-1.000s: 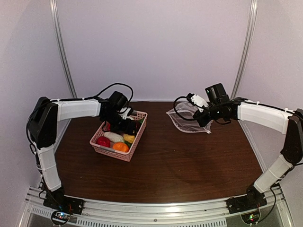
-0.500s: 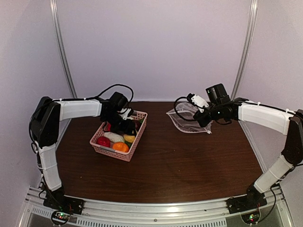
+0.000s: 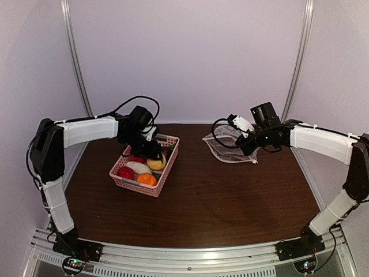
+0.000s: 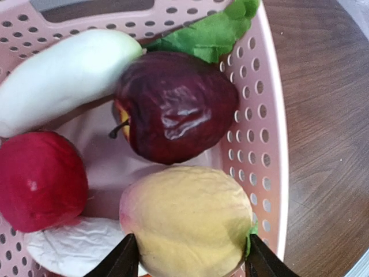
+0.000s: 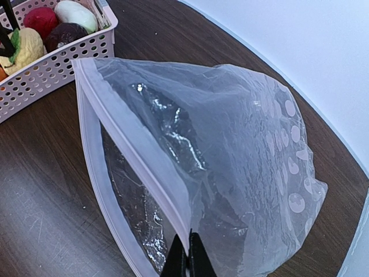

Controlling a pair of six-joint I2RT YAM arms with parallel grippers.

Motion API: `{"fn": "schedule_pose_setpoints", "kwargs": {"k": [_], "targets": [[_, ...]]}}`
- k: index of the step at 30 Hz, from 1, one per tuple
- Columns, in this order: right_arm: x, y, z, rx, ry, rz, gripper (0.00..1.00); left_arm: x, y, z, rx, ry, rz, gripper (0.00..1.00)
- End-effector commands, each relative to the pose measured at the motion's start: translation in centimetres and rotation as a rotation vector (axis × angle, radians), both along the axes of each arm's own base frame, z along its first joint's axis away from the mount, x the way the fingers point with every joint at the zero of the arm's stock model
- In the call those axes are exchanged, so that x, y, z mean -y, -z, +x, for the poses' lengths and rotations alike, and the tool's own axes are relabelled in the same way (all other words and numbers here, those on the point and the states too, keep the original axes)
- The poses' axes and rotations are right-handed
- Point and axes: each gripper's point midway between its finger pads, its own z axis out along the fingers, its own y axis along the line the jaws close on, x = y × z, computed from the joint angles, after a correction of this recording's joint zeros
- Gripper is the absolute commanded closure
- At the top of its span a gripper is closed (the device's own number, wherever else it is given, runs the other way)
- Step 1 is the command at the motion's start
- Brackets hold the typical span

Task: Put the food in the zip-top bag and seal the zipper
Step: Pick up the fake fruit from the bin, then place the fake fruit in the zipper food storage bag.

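Note:
My left gripper is shut on the yellow toy fruit and holds it just above the pink basket; it shows in the top view too. Below lie a dark purple fruit, a red fruit, and two white radishes with green leaves. An orange fruit and a red one sit at the basket's near end. My right gripper is shut on the upper lip of the clear zip-top bag, holding its mouth and zipper strip open towards the basket.
The basket stands left of centre on the brown table. The bag lies at the back right. White walls with metal posts close in the back and sides. Black cables loop over both wrists.
My left gripper has closed on the yellow fruit and lifted it slightly, the arm rising a little. The right arm and bag have not moved.

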Motion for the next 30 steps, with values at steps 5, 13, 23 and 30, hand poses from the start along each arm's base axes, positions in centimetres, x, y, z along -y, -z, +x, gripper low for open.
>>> {"fn": "schedule_pose_setpoints", "kwargs": {"k": [5,13,23,30], "targets": [[-0.2,-0.4,-0.4,0.005,-0.021,0.016,1.00,0.5,-10.7,0.1,0.205,0.009,-0.154,0.61],[-0.8,-0.1,-0.6,-0.024,-0.033,0.052,1.00,9.4,-17.5,-5.6,0.416,0.296,-0.545,0.65],[-2.3,-1.4,-1.5,-0.076,-0.060,0.162,1.00,18.7,-19.0,-9.5,0.448,0.400,-0.834,0.68],[-2.5,-2.2,-1.8,-0.117,-0.070,0.257,1.00,21.3,-15.4,-6.9,0.494,0.266,-0.815,0.68]]}}
